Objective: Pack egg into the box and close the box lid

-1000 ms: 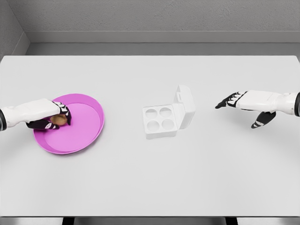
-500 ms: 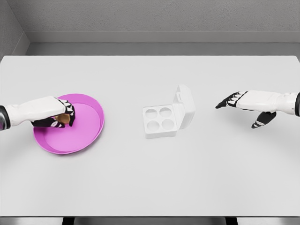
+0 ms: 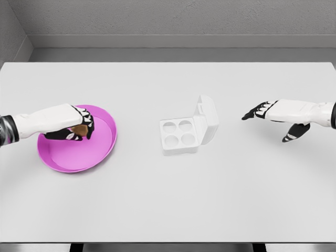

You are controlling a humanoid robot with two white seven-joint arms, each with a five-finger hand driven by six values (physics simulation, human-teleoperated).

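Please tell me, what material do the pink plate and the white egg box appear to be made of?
The pink plate looks like smooth plastic: one even magenta color, with a soft sheen on its raised rim. The egg box also looks like molded plastic, matte white, with four round cups and a thin hinged lid. As this is a render, both are only guesses.

I am seeing my left hand [image 3: 71,127] travelling rightward across the pink bowl [image 3: 100,152], away from its left rim and toward its middle; the brown egg [image 3: 80,129] is riding along in the curled fingers [image 3: 87,127], now showing a little higher; more of the white forearm is coming into view.
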